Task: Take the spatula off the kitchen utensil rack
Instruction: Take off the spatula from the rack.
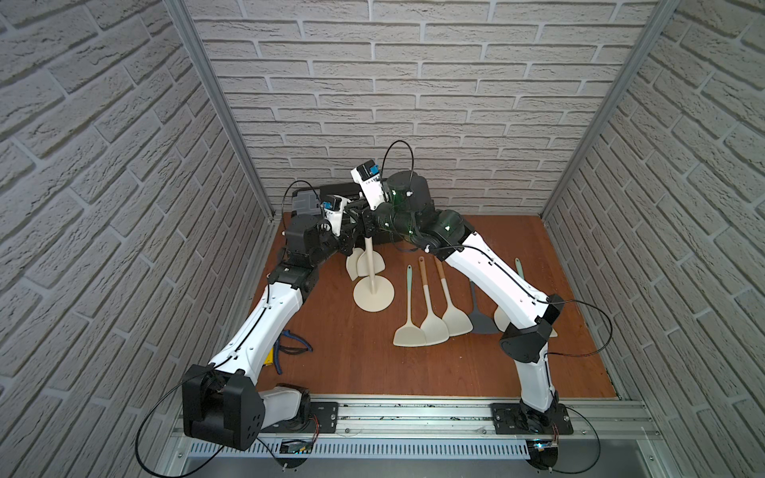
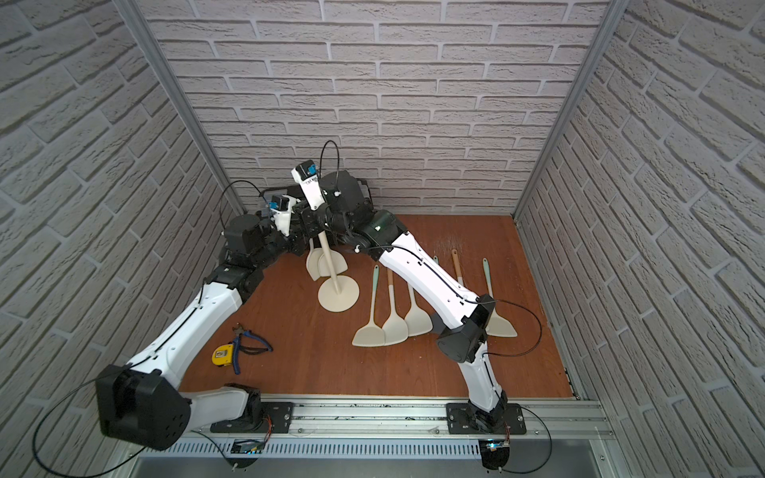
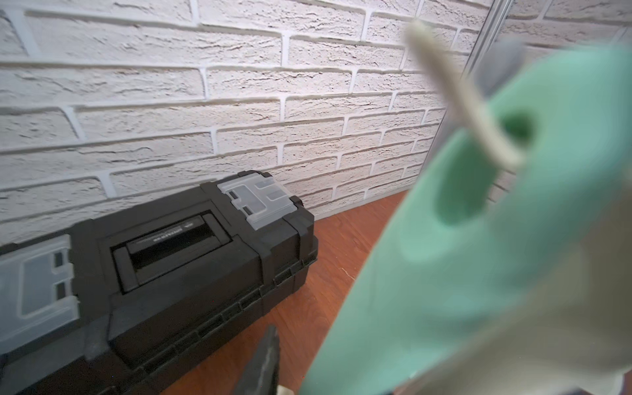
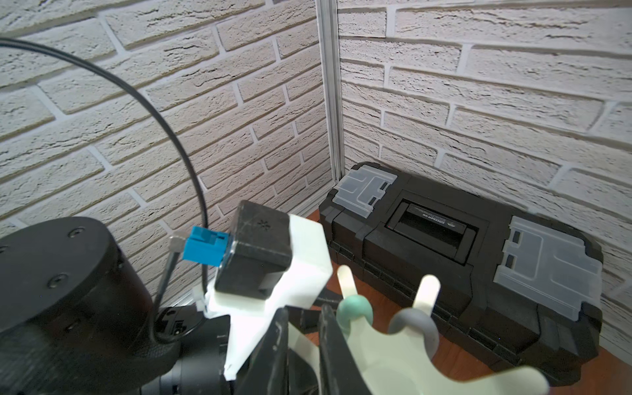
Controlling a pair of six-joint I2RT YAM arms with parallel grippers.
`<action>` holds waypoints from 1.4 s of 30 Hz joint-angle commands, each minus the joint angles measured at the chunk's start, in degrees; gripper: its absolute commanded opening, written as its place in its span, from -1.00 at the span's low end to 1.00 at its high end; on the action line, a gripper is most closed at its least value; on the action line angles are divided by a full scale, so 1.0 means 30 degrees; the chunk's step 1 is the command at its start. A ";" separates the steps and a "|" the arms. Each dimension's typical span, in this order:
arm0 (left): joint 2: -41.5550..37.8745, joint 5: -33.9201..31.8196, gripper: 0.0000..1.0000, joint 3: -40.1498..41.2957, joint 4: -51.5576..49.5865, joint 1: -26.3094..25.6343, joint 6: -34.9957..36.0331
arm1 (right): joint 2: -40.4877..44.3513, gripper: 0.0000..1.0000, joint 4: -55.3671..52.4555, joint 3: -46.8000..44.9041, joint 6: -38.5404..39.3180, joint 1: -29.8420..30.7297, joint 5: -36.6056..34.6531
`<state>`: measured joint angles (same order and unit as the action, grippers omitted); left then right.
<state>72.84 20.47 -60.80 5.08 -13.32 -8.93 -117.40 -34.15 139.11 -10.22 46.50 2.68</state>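
Removal isn't done: the spatula (image 3: 478, 256) hangs on the kitchen utensil rack (image 1: 374, 304). The right gripper (image 4: 302, 345) pinches a prong; the left gripper (image 1: 348, 242), I cannot tell.

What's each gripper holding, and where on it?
Right gripper looks clamped on a crown prong of the kitchen utensil rack. Left gripper sits at the spatula's mint handle by its hang hole; grip unconfirmed.

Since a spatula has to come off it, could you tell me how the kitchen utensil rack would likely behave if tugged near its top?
The kitchen utensil rack probably tips readily: a tall thin pole on one round base, with hanging spatulas loading its crown. It looks like light plastic, so it may skid on the smooth wooden table.
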 commanded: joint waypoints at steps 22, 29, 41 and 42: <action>-0.2182 -0.3857 -1.00 -0.1490 -0.2956 -0.0131 0.1901 | 0.1225 -0.65 -0.0569 -0.3918 -0.0051 0.0028 -0.1186; -0.2341 -0.4044 -1.00 -0.2240 -0.4313 -0.0130 0.1595 | 0.1225 -0.50 -0.0633 -0.3196 -0.0051 0.0027 -0.0195; -0.3585 -0.3152 -1.00 -0.2499 -0.7003 -0.0119 0.0843 | 0.1224 -0.07 -0.1746 0.2745 0.0096 0.0027 0.3386; -0.3751 -0.3053 -1.00 -0.2622 -0.7351 -0.0098 0.0814 | 0.1938 -0.06 -0.1739 0.2666 0.0111 0.0027 0.3543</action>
<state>63.57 9.72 -66.26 -15.59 -13.58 -5.72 -116.22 -40.07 146.43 -9.85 46.72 10.31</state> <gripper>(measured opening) 0.138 0.464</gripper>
